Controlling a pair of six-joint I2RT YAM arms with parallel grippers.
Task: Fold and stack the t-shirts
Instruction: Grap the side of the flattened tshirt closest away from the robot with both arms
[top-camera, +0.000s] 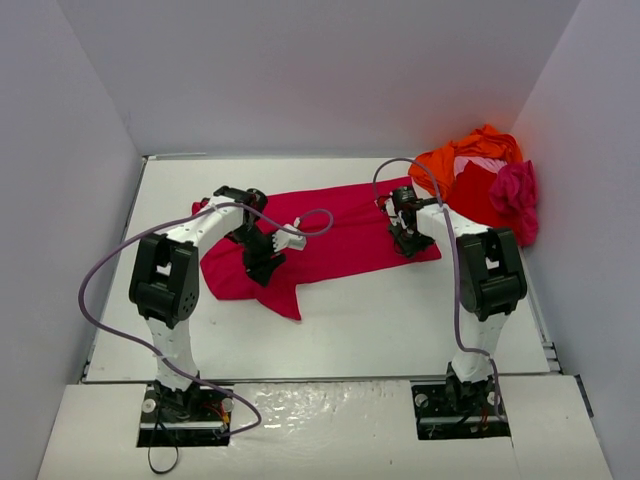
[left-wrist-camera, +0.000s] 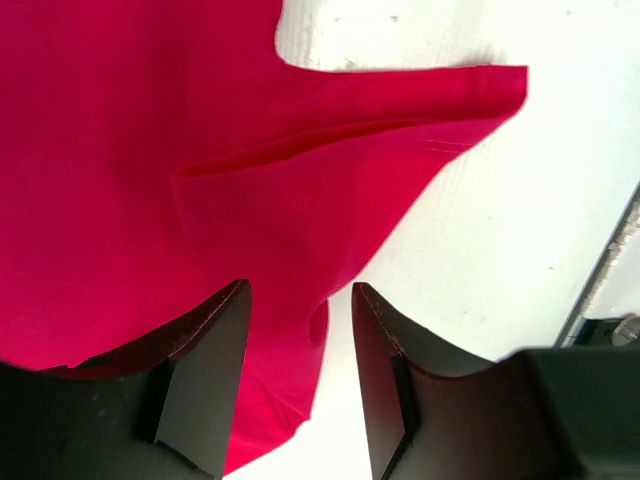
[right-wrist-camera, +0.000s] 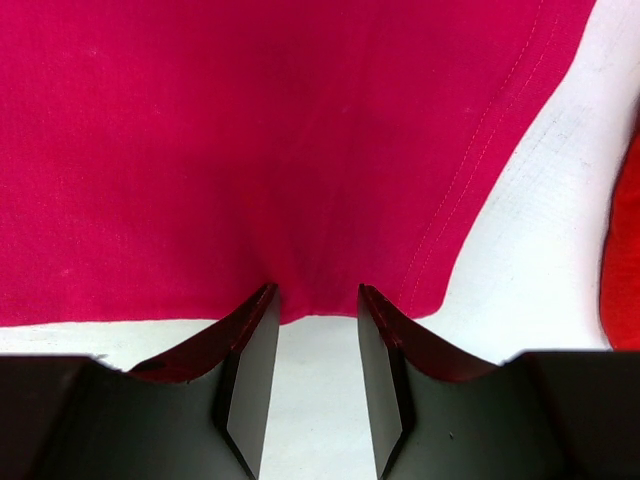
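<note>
Both sets of jaws stand partly apart, and neither has closed on anything you can see. Your left gripper (left-wrist-camera: 300, 292) sits low over the left part of the crimson t-shirt (top-camera: 340, 232). Its two dark fingers (left-wrist-camera: 205, 370) stand either side of the cloth's edge. In the gap between them you see crimson fabric on one side and bare white table (top-camera: 400, 320) on the other, with a small pucker of cloth just ahead of the tips. A sleeve (left-wrist-camera: 440, 100) runs out flat beyond that gripper, with a soft crease along it.

Your right gripper (right-wrist-camera: 317, 292) is at the shirt's right end. Its tips are right at the near edge of the cloth, and the table shows in the gap on your side of that edge. A stitched hem (right-wrist-camera: 480, 150) runs up the cloth's right side there.

The crimson t-shirt lies spread across the middle of the table, its long way running left to right between your two arms. It is mostly flat, with a pointed flap reaching toward the near edge on the left.

The other shirts sit in a loose heap in the far right corner against the wall (top-camera: 590, 150). You have an orange shirt (top-camera: 450, 158) at the back, a red shirt (top-camera: 480, 197) in front of it and a magenta shirt (top-camera: 517, 195) bunched on the right. A sliver of pale pink shirt (top-camera: 478, 163) shows between the orange and the red. The heap lies just beside the crimson shirt's right end, and from above you cannot tell whether they touch. A purple cable (top-camera: 100, 275) loops out from your left arm.
</note>
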